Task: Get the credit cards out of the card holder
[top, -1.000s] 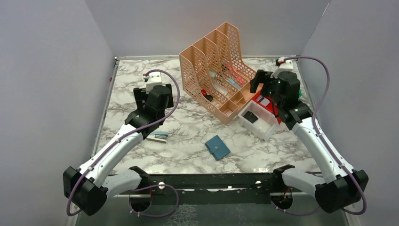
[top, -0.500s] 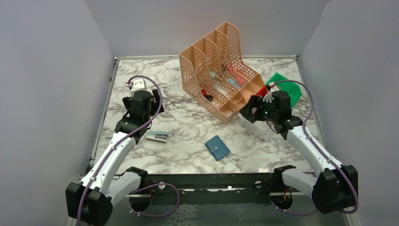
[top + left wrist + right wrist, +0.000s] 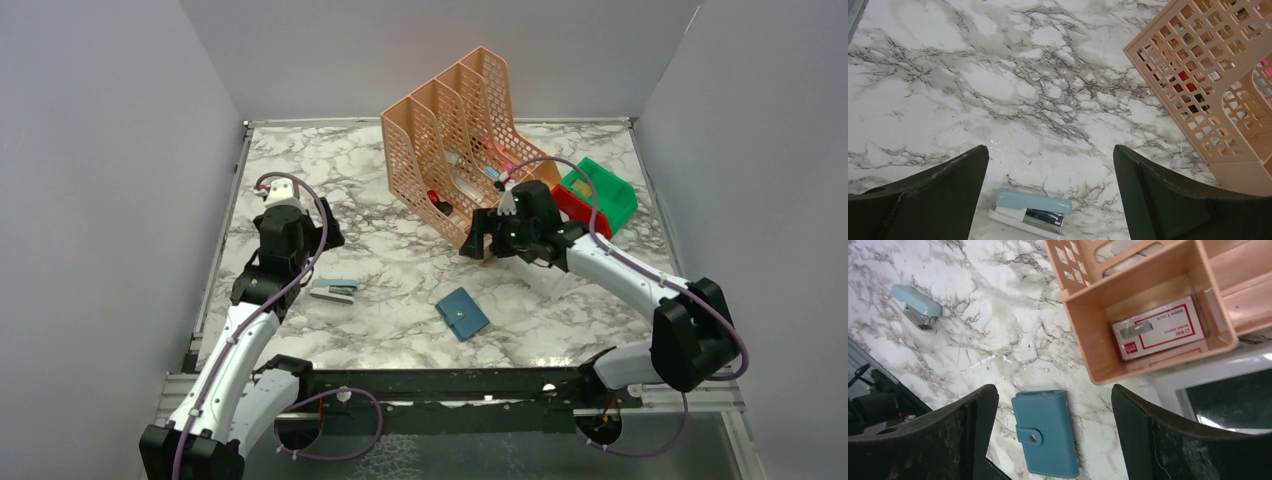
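Observation:
The card holder (image 3: 462,313) is a teal wallet lying flat on the marble table, folded shut with its snap tab fastened. In the right wrist view the card holder (image 3: 1045,432) lies below and between my fingers, some way under them. The credit cards are hidden. My right gripper (image 3: 480,245) hangs open and empty by the front corner of the peach organizer, up and to the right of the wallet; the same right gripper (image 3: 1053,390) shows wide jaws. My left gripper (image 3: 322,240) is open and empty above the table at the left, and this left gripper (image 3: 1050,150) frames a stapler.
A light-blue stapler (image 3: 335,290) lies left of the wallet. The tall peach mesh organizer (image 3: 465,150) stands at the back centre, with a box of staples (image 3: 1159,327) in its front tray. A green bin (image 3: 600,190) and a red bin (image 3: 570,205) sit at the right, and a white bin (image 3: 1218,375) next to the organizer.
My right arm has swung left from over the bins to the organizer's front corner, nearer the wallet. My left arm has drawn back toward the left. The wallet has not moved.

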`<state>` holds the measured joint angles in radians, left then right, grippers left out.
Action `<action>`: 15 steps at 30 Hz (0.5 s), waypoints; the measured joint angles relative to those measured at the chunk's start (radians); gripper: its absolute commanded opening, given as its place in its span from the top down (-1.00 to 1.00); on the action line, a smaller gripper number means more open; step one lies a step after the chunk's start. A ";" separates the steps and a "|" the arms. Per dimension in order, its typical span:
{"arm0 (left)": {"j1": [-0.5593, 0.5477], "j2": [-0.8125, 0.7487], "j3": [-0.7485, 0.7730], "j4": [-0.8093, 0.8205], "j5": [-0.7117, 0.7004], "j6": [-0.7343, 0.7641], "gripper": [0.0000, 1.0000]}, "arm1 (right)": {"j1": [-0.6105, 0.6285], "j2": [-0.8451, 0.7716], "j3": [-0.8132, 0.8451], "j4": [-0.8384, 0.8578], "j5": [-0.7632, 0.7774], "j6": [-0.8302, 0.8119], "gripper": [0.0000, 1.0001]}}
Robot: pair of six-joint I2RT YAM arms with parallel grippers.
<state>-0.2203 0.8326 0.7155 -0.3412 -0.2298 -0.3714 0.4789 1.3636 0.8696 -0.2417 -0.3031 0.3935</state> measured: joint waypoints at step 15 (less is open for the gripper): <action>0.010 -0.026 -0.024 0.003 0.028 0.018 -0.97 | 0.106 0.145 0.178 -0.146 0.122 -0.031 -0.75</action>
<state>-0.2104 0.8062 0.6910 -0.3382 -0.2016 -0.3538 0.5850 1.5085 1.0473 -0.3878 -0.1810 0.3622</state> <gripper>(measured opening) 0.986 0.878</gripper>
